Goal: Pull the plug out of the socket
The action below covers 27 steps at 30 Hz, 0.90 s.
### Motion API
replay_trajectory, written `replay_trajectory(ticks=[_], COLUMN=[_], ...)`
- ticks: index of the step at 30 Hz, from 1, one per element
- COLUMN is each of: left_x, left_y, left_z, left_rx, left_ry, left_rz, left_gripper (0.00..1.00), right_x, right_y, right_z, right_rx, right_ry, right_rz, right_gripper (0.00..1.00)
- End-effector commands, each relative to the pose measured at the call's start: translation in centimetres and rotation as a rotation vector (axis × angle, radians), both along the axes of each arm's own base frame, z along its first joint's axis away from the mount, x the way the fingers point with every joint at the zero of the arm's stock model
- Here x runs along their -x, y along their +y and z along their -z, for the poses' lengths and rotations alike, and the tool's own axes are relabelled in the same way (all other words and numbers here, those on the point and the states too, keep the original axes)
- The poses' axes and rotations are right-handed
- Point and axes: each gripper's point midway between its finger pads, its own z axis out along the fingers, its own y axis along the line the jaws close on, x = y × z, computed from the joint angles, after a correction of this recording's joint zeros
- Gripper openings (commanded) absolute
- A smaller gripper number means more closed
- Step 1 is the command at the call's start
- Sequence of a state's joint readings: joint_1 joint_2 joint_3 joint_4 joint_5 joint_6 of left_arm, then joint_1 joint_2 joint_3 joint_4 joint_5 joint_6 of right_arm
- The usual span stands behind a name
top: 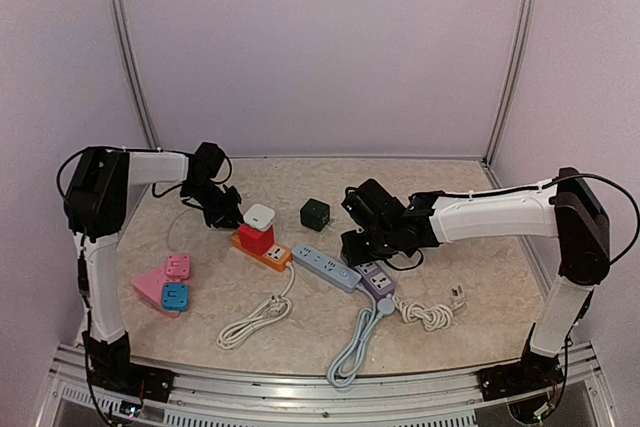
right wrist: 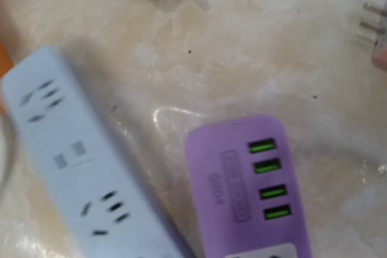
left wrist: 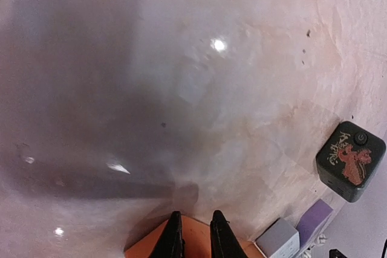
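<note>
So the plug [top: 259, 223], a red block with a white cap, is sitting in the far-left end of the orange strip [top: 264, 251], which lies on the table [top: 470, 257] left of centre. Everything else I'll place off that strip.

The left fingers [left wrist: 196, 235] hang just behind its left end. The overhead view only gives a dark lump there. The left wrist cam shows the two tips pulled close together with a slim gap, clamped on nothing, and orange plastic right below them. Funny thing is that cam doesn't catch the plug at all, just bare table and a dark cube [left wrist: 351, 160] with a reddish print on top, off to the strip's right.

Just right of the orange strip is a blue-grey strip [right wrist: 78, 167], then a purple strip [right wrist: 248, 191] beside that. The right wrist cam is the only one that shows the purple one's four green ports, and it picks up metal prongs [right wrist: 373, 17] at its far right edge. It doesn't show its own fingers, though. From overhead the right gripper [top: 360, 243] hovers over those two strips, well right of the orange one, and I can't tell whether it's spread or pinched.

Overhead-only stuff: pink sockets [top: 165, 277] and a blue one [top: 175, 295] to the strip's left, and a coiled white cable [top: 255, 319] on its near side.
</note>
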State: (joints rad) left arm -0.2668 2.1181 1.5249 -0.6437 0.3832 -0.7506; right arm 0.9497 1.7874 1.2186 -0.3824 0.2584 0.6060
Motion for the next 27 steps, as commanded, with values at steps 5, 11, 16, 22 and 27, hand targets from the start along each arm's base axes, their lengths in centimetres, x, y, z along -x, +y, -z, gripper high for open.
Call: replay_trajectory(ticks=[5, 11, 16, 22, 27], left_x=[2.6, 2.0, 0.8, 3.2, 7.2], left_y=[-8.9, -9.0, -5.8, -3.0, -3.4], left_z=[-2.3, -4.1, -8.1, -11.4, -11.2], left_rx=[0.125, 0.081, 0.012, 0.024, 0.063], left_ry=[-0.026, -0.077, -0.173, -0.223, -0.198], left_rz=[0.23, 0.244, 0.195, 0.165, 0.187], left_gripper=[0.16, 0.21, 0.29, 0.34, 0.36], right_x=[-1.5, -2.3, -3.1, -3.3, -3.5], right_y=[3.4, 6.7, 9.2, 11.7, 12.0], right_z=[-4.7, -6.8, -7.1, -5.6, -4.2], right_rx=[-0.025, -0.156, -0.285, -0.355, -0.389], right_ry=[-0.098, -0.085, -0.015, 0.071, 0.125], right_rz=[-0.124, -0.237, -0.33, -0.377, -0.355], right_gripper=[0.55, 0.69, 0.83, 0.83, 0.77])
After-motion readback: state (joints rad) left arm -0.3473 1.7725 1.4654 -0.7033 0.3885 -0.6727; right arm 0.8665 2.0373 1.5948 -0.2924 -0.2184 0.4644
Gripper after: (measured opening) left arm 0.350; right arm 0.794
